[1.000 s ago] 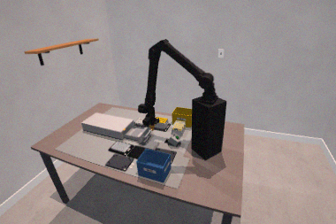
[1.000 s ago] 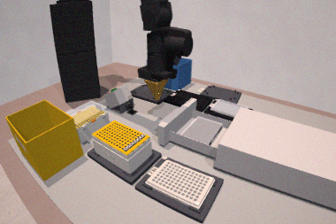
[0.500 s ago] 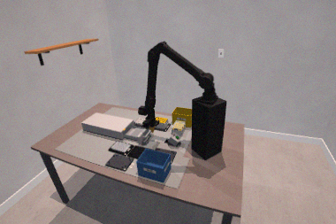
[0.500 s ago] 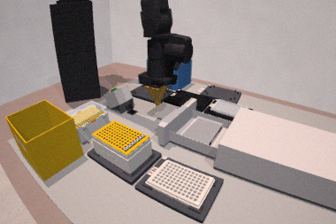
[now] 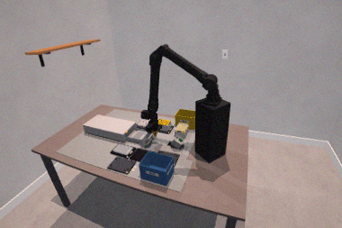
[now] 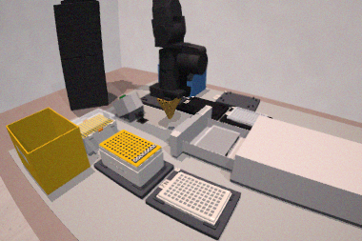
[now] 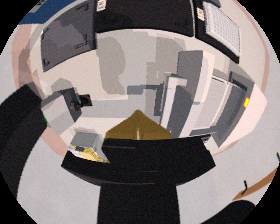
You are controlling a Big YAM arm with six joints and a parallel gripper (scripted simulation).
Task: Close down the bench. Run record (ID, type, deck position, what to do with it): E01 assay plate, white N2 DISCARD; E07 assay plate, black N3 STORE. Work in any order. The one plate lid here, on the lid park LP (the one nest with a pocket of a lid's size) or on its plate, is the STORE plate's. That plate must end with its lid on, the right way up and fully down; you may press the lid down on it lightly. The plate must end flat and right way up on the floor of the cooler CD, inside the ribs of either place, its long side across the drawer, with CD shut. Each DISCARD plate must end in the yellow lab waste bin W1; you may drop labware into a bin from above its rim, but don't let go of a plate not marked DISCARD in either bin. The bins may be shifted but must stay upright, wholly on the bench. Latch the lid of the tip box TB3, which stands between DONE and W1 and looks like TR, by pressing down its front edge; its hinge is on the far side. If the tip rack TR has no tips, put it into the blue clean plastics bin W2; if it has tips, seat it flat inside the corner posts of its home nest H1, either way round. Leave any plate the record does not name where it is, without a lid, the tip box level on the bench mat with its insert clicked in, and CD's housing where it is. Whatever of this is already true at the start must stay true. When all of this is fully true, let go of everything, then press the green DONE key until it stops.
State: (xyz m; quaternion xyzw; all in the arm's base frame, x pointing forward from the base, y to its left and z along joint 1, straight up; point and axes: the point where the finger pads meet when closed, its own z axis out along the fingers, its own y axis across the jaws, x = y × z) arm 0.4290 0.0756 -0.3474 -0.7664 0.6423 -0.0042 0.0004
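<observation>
Grey bench mat (image 6: 267,207), gripper (image 6: 169,110) pressed together beside open cooler drawer (image 6: 210,142), yellow bin (image 6: 45,151) apart
</observation>
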